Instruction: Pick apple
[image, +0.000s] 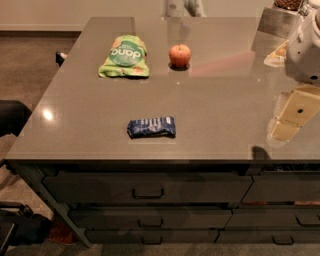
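Observation:
The apple (180, 55) is small, round and red-orange. It stands upright on the grey table top (210, 110), towards the far middle. My gripper (291, 117) is a cream-coloured piece at the right edge of the view, below the white arm housing (305, 47). It hovers over the table's right side, well to the right of the apple and nearer than it. It holds nothing that I can see.
A green snack bag (124, 56) lies flat to the left of the apple. A blue wrapped bar (152, 127) lies nearer the front edge. Drawers with handles (148, 192) run below the table front. A dark chair (12, 117) stands at the left.

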